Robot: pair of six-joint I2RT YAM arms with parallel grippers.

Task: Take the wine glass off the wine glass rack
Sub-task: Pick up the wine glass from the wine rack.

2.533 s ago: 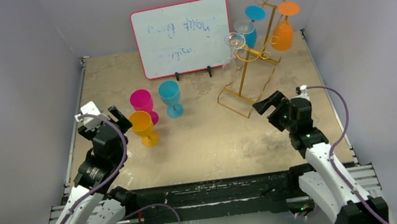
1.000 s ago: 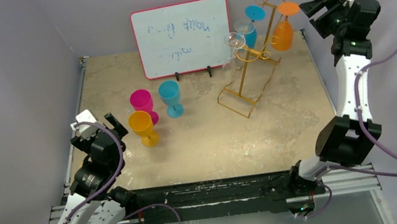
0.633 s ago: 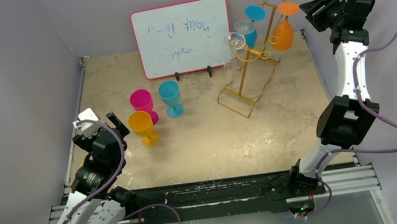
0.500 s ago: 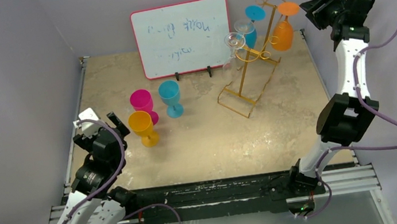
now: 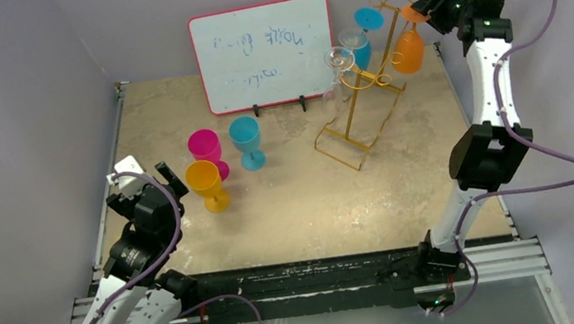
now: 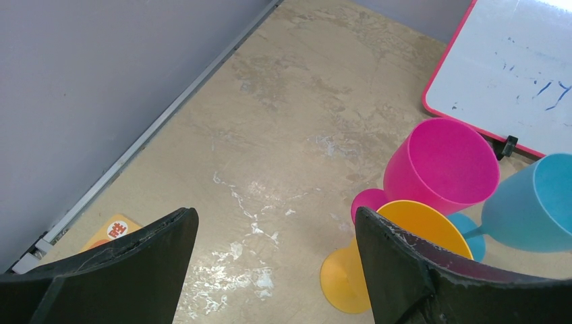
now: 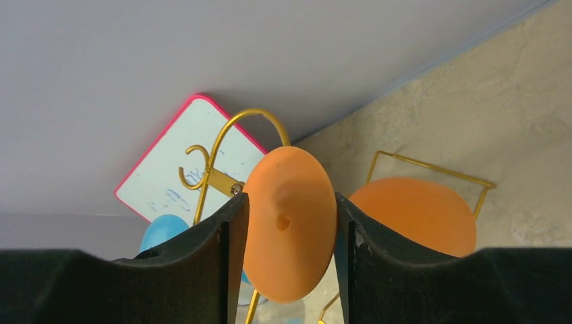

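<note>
Rack (image 5: 366,100): one thin gold wire stand, upright at the back right of the table (image 5: 298,211), just right of the whiteboard.
Glasses on rack: four, all hung bowl down. One hanging orange glass (image 5: 408,50) on the right side, one hanging blue glass (image 5: 362,53), two clear glasses (image 5: 339,58) on the left side.
Glasses on table: three, upright, clustered close at the left: pink glass (image 5: 204,146), blue glass (image 5: 246,137), standing orange glass (image 5: 205,179).
Right gripper (image 7: 290,202): raised to the top of the rack, closing around the round foot of the hanging orange glass, not yet clamped.
Left gripper (image 6: 270,263): spread wide, holding nothing, well above the table at the left, just beside the standing orange glass.
Whiteboard (image 5: 262,52): one, red-framed, faint blue scribbles, propped at the back.
In the way: gold hook (image 7: 253,118) curling just behind the orange foot.
</note>
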